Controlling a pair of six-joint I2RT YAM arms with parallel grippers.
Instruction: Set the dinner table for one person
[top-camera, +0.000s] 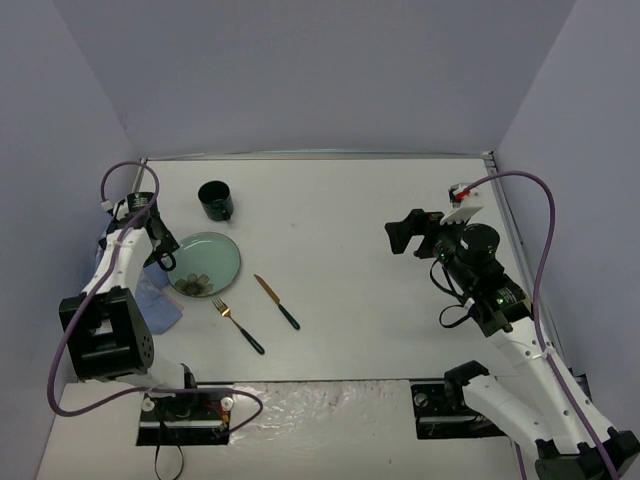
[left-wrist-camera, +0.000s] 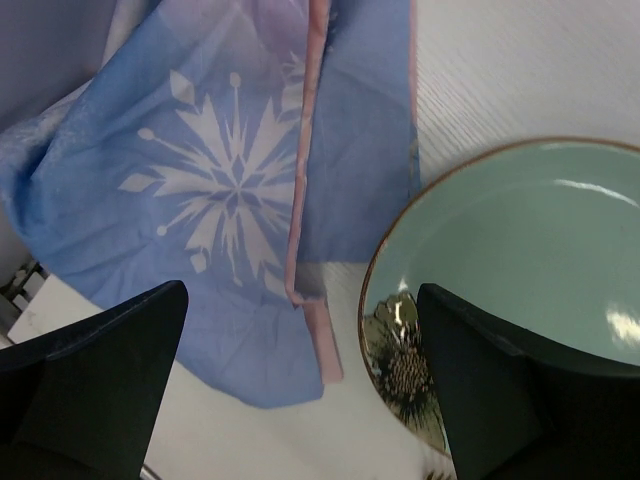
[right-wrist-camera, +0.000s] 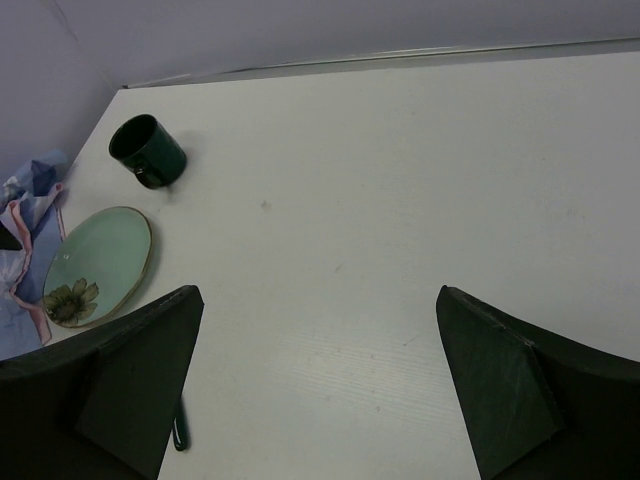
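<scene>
Left wrist view: left gripper (left-wrist-camera: 300, 330) spread wide, empty, over soft cloth (left-wrist-camera: 230, 180) and glazed plate (left-wrist-camera: 520, 230) at lower right, likely fragile and slippery; pinch its rim. The dinner table (left-wrist-camera: 520, 60) looks rigid; right gripper (right-wrist-camera: 318, 295) gapes too.

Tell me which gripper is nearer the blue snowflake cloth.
Left. The left gripper hangs open above the edge of the cloth beside the green plate. The right gripper, also open, is far across the dinner table, over its right side.
</scene>
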